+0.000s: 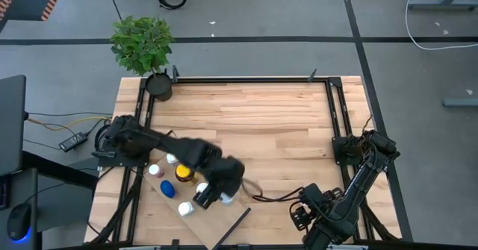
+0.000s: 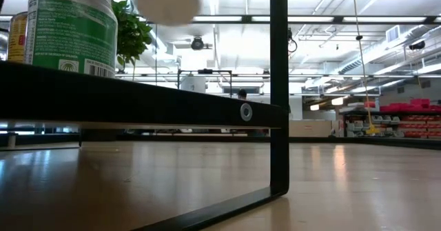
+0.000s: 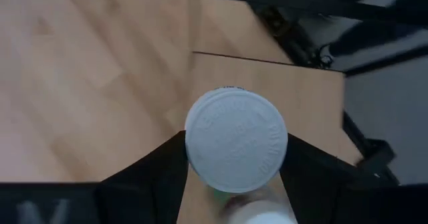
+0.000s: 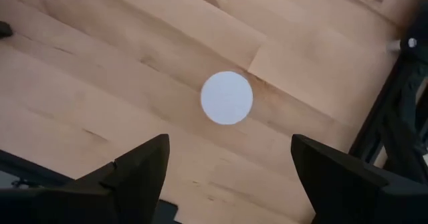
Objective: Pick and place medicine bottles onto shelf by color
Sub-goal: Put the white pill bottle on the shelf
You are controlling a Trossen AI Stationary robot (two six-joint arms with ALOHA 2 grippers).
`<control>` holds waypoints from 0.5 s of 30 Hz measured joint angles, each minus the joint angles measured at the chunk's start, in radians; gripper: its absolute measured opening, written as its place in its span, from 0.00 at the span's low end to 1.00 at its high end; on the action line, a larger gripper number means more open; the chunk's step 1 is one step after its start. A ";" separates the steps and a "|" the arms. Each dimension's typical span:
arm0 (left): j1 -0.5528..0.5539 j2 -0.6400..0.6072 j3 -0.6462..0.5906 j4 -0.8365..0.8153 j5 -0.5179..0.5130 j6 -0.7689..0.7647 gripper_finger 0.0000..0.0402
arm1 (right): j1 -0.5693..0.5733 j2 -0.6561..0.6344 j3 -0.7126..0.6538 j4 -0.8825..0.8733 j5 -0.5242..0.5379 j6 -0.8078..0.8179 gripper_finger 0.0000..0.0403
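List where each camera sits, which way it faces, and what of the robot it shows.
High: overhead, straight down; both arms, shelf.
Low: table height, level, under the shelf.
Left wrist: down past the left gripper, shut on a white-capped bottle.
Right wrist: down past the open right gripper at bare table.
Shared: high and left wrist show that bottle.

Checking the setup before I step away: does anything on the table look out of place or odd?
Nothing looks spilled or toppled. The left hand holds a white-capped bottle over the shelf, where the other bottles stand upright. The one oddity is a white disc lying flat on the tabletop, under the open right hand.
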 joint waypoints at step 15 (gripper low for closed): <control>-0.218 0.015 0.000 0.000 -0.124 -0.140 0.56 | 0.044 0.000 0.000 0.000 0.137 -0.030 0.80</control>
